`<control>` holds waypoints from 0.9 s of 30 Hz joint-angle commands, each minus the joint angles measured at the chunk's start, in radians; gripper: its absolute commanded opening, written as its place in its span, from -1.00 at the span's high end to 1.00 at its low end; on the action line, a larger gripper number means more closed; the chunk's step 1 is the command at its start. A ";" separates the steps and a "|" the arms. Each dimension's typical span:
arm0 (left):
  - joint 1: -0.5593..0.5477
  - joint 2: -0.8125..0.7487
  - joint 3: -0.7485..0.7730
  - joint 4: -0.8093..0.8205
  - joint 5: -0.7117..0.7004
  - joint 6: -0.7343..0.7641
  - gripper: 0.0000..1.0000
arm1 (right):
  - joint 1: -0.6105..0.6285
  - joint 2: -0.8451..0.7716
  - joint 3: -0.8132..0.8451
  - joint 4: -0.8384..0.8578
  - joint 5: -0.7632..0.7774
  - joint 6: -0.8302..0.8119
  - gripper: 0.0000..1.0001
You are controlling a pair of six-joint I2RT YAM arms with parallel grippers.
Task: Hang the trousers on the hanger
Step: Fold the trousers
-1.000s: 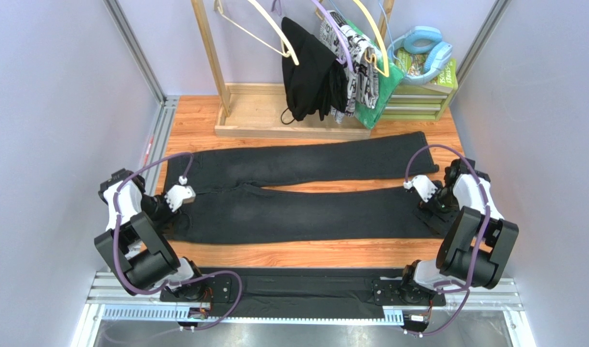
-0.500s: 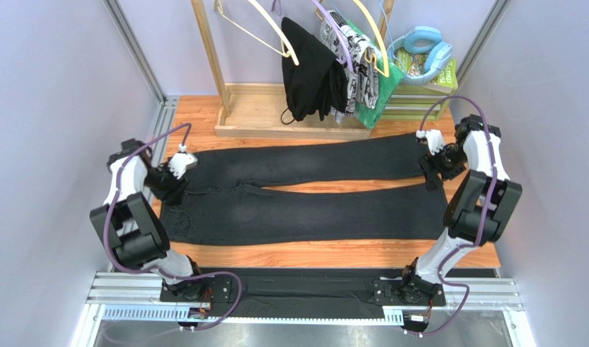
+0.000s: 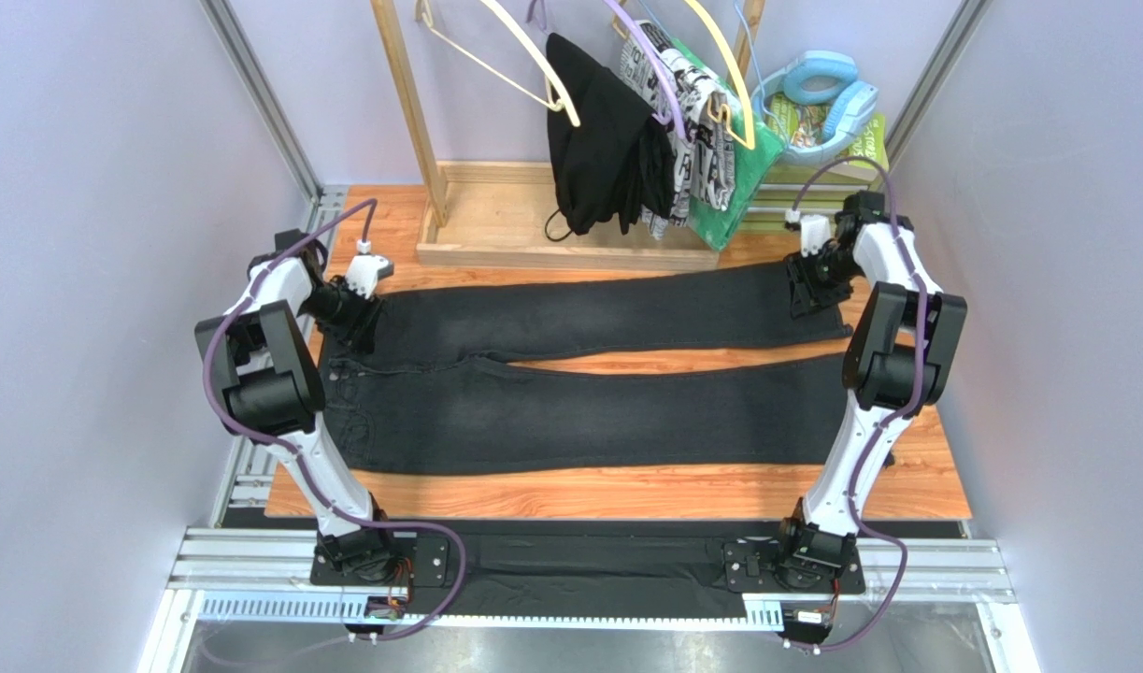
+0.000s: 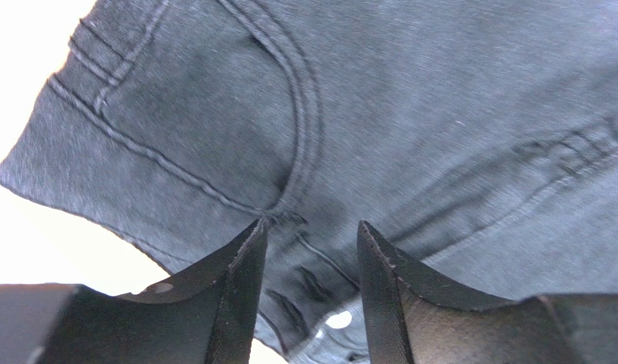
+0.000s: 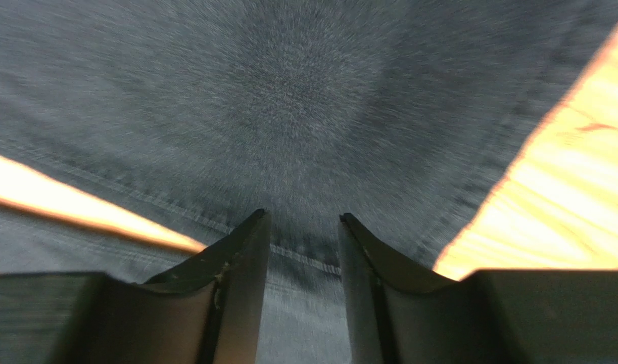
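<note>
now left jaws, right jaws part-open over trousers [image 3: 591, 414], gripping nothing; hanger [image 3: 529, 59] hangs on rack [image 3: 401, 105]

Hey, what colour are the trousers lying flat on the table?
Dark charcoal, almost black, plain denim-like trousers; the left wrist view shows the colour and stitching best.

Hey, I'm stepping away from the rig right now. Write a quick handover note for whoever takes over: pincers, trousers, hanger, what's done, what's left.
Left pincer: open, at the far waist corner of the trousers, nothing gripped.
Right pincer: open, at the cuff end of the far leg, nothing gripped.
Trousers: flat on the table, waist to the left, legs to the right.
Hanger: bare, on the wooden rack at the back.
Done: both arms are at the two ends of the far leg.
Left: probably grip, lift, and drape the trousers on the hanger.
</note>
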 commanded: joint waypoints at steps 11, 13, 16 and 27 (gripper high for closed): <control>-0.007 0.048 -0.055 -0.138 -0.057 0.175 -0.02 | -0.038 -0.158 -0.458 0.032 0.133 -0.143 0.21; -0.006 0.027 -0.052 -0.192 -0.039 0.206 -0.07 | -0.051 -0.199 -0.463 -0.003 0.129 -0.170 0.15; 0.009 -0.019 0.024 -0.301 0.069 0.275 -0.24 | -0.090 -0.215 -0.344 -0.097 0.074 -0.213 -0.19; 0.016 0.071 0.379 -0.303 0.294 0.217 -0.57 | -0.116 0.097 0.301 -0.289 -0.069 -0.260 -0.44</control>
